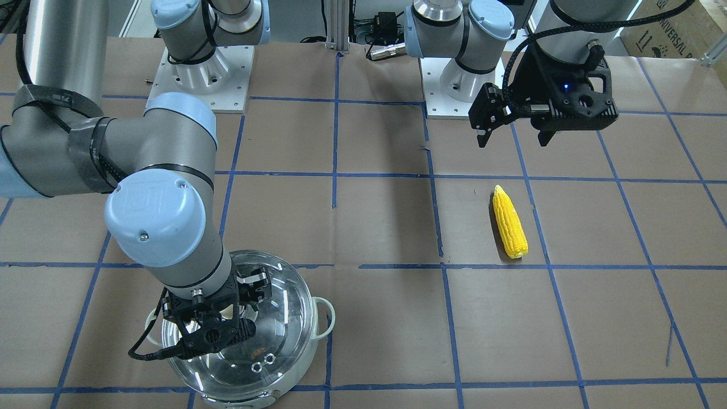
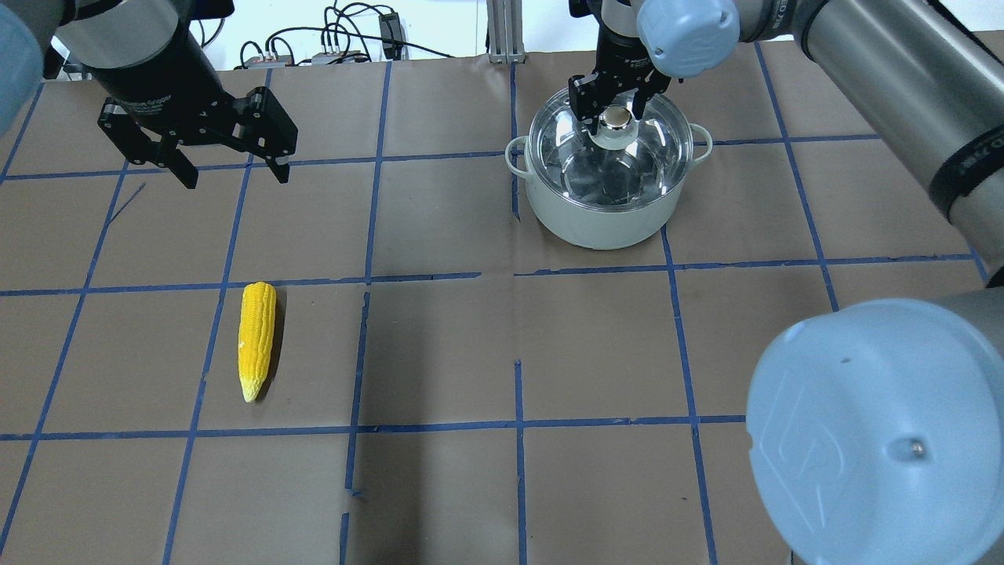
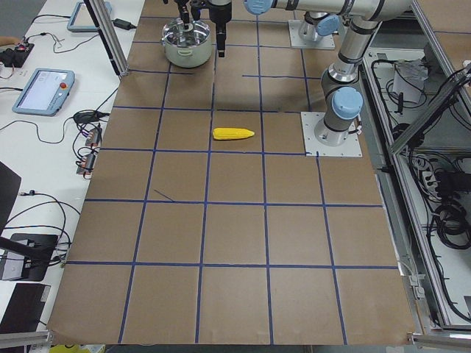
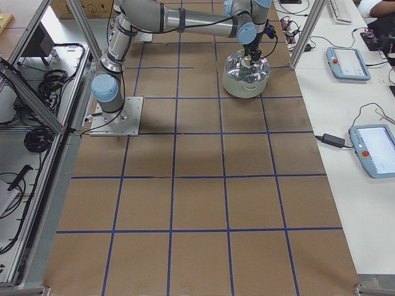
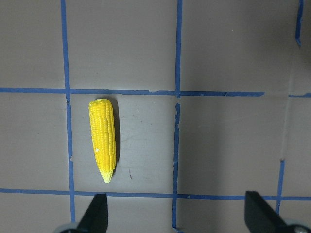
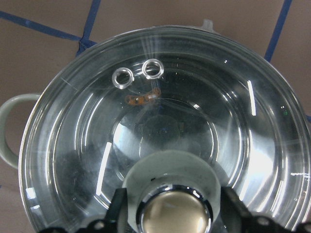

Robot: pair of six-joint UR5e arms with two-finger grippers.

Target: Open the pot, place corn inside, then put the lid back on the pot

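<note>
The mint-green pot [image 2: 596,226] stands at the far right of the table with the glass lid [image 2: 655,157] seated on it. My right gripper [image 2: 614,106] is down over the lid's knob [image 2: 616,120], one finger on each side. In the right wrist view the fingertips [image 6: 119,206] flank the knob [image 6: 175,211] with the jaws open. The corn [image 2: 256,339] lies flat on the left, its tip toward the robot. My left gripper [image 2: 235,179] is open and empty high above the table; it also shows in the left wrist view [image 5: 176,213], near the corn [image 5: 103,138].
Brown paper with a blue tape grid [image 2: 518,275] covers the table. The two arm bases [image 1: 199,76] stand at the robot's edge. My right arm's elbow [image 2: 878,439] looms at the lower right of the overhead view. Tablets [image 4: 349,61] lie on the side bench.
</note>
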